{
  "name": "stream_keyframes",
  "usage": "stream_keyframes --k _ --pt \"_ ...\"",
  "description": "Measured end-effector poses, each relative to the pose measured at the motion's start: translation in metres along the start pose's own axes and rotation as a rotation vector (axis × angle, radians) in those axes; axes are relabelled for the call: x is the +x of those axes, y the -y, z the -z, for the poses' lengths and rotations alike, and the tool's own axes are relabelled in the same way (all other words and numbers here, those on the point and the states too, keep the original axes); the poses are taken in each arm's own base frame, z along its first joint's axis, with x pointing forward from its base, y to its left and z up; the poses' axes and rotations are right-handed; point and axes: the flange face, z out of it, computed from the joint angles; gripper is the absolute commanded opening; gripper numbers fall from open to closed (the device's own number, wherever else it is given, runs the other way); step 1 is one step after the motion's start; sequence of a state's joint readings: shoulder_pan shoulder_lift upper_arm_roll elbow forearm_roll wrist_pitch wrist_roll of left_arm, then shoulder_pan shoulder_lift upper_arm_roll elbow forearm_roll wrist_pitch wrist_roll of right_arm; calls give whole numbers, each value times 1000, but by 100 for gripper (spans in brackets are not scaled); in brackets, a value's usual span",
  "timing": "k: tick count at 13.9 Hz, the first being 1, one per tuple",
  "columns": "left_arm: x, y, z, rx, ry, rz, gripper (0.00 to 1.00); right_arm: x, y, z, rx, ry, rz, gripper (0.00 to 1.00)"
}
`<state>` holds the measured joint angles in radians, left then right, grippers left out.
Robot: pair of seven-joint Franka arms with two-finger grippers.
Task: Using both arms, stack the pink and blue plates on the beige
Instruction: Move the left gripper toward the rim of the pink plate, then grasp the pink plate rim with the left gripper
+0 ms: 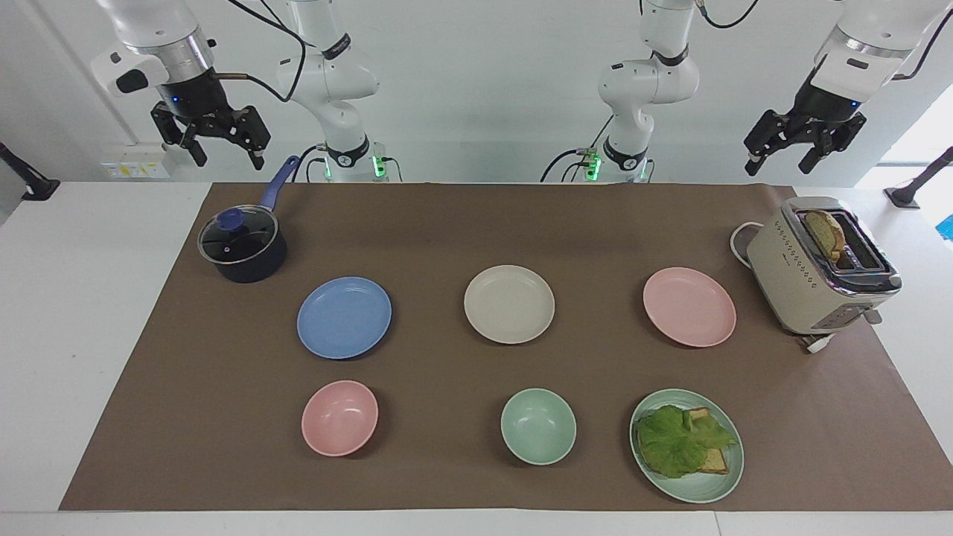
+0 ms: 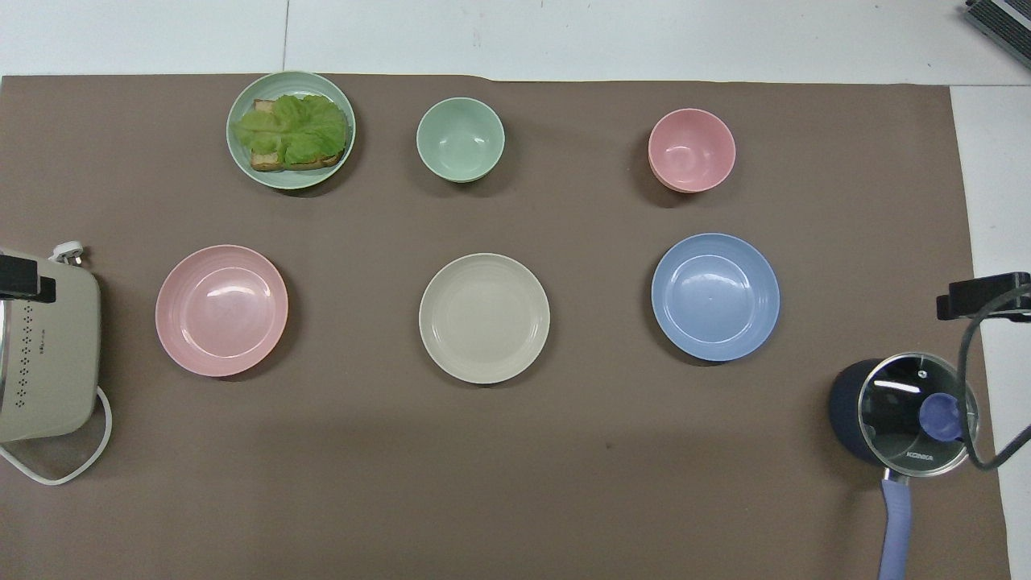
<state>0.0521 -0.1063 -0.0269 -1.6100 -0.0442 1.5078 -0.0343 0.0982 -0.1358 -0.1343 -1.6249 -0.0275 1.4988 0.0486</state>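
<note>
The beige plate (image 1: 509,304) (image 2: 484,318) lies in the middle of the brown mat. The pink plate (image 1: 689,307) (image 2: 221,310) lies beside it toward the left arm's end. The blue plate (image 1: 344,317) (image 2: 715,296) lies beside it toward the right arm's end. All three are bare and apart from each other. My left gripper (image 1: 779,165) hangs open high in the air above the toaster's end of the table. My right gripper (image 1: 228,158) hangs open high above the saucepan's end. Neither holds anything.
A cream toaster (image 1: 819,268) with bread stands beside the pink plate. A dark lidded saucepan (image 1: 242,247) sits near the blue plate, closer to the robots. Farther from the robots stand a pink bowl (image 1: 339,418), a green bowl (image 1: 538,426) and a green plate (image 1: 718,484) with lettuce and toast.
</note>
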Motion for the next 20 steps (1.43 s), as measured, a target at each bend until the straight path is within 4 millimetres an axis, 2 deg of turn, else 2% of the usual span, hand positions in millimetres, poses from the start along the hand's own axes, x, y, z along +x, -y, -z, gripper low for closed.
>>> stream_keyframes --k 5,11,14,17,20 --pt "14 25 -80 0 17 47 100 0 0 0 0 0 0 100" --pt "23 40 -169 2 8 75 100 0 0 0 0 0 0 100" --pt "32 48 -212 2 25 88 100 0 0 0 0 0 0 100" --pt "43 52 -264 2 48 94 100 0 0 0 0 0 0 100" --pt "48 63 -292 2 57 103 100 0 0 0 0 0 0 100"
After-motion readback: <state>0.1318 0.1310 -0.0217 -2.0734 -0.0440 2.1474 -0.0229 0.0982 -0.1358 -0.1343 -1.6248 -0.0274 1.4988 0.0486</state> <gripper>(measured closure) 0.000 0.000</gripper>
